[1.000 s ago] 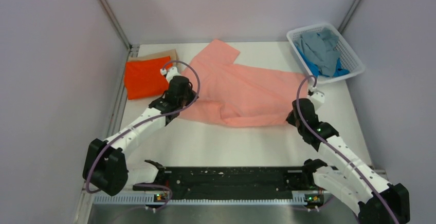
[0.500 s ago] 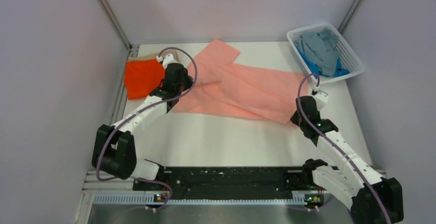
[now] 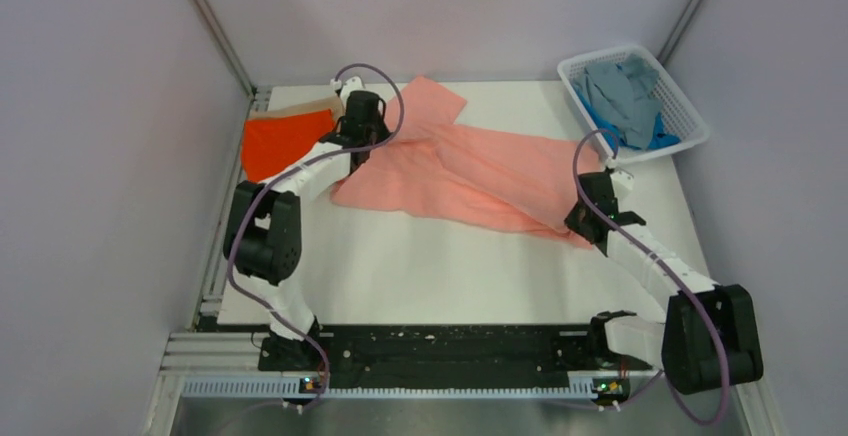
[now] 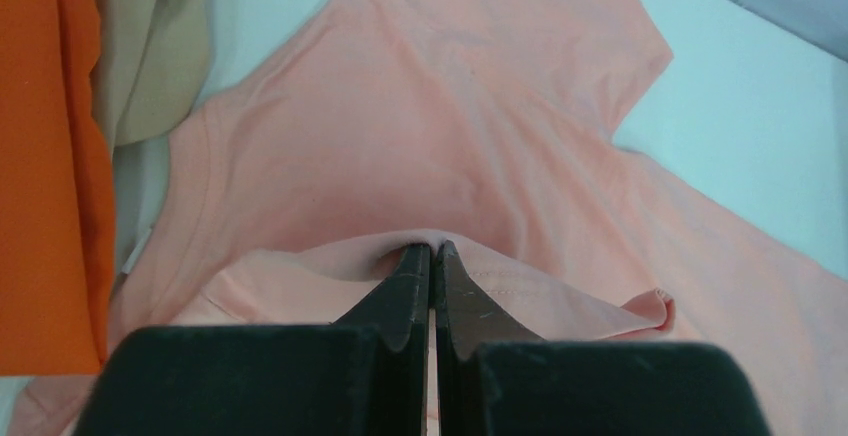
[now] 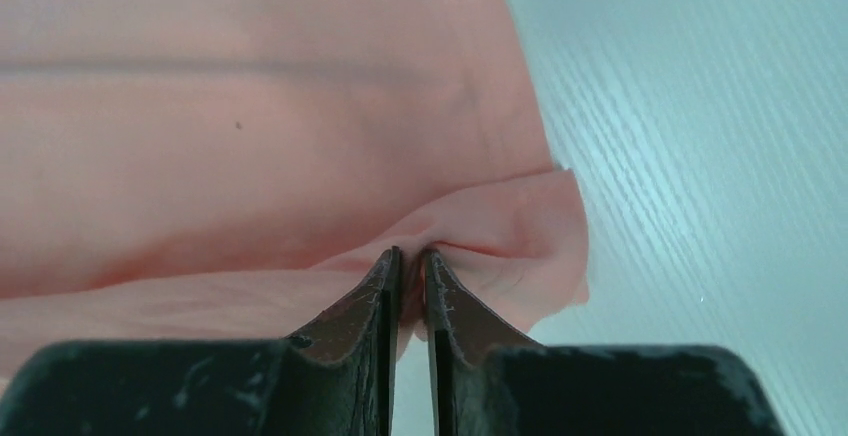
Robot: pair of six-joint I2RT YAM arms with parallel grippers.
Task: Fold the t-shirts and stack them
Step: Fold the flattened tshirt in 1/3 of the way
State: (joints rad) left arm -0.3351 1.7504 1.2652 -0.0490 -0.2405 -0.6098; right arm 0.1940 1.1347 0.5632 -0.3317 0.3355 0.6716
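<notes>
Salmon t-shirt (image 3: 480, 171) — basket (image 3: 688, 114) overhead only

T-shirts counted: 5, one of each colour.
- salmon pink t-shirt (image 3: 470, 171): 1
- orange t-shirt (image 3: 275, 144): 1
- tan t-shirt (image 3: 308, 107): 1
- grey t-shirt (image 3: 622, 91): 1
- blue t-shirt (image 3: 604, 126): 1

By place: 3 lie on the table (image 3: 450, 266), 2 in the basket (image 3: 690, 116).

Basket: 1. Table: 1.

Arms: 2, the left arm (image 3: 300, 176) and the right arm (image 3: 650, 261).

Grippers: 2, the left gripper (image 4: 432, 256) and the right gripper (image 5: 408, 261), two fingers on each.
</notes>
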